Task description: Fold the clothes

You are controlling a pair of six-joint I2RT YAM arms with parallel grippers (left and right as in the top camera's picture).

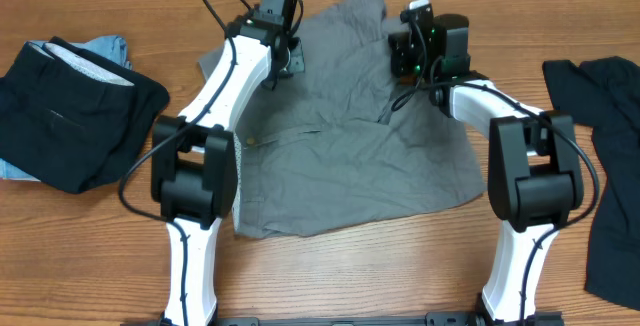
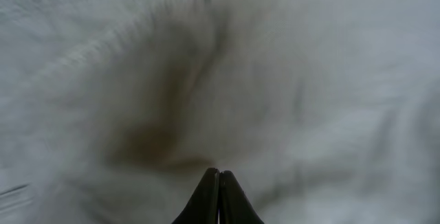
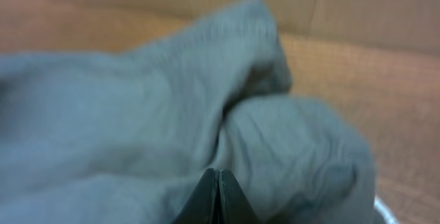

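Two claws, both pressed fully shut. The left claw shows its two dark fingers meeting tip to tip, and the pale, blurred cloth ahead of them draws into a dark crease that runs straight down to those tips, so it looks pinched on the fabric. The right claw is closed the same way, with a bunched fold of the grey garment rising directly off its tips and a second rounded hump of the same cloth at its 3 o'clock. From the overhead camera, the left claw sits on the garment's 11 o'clock corner and the right claw on its 1 o'clock side, the two set apart with a wrinkled tongue of cloth running up between them toward 12 o'clock. There is one grey garment, spread wide and creased across the middle of the wooden tabletop, lying between the two white-and-black arms. Well apart at 9 o'clock lies one folded black garment, and one light-blue garment peeks out from beneath its far edge. At 3 o'clock, against the frame edge, lies more black cloth — whether that is one piece or several I cannot tell.
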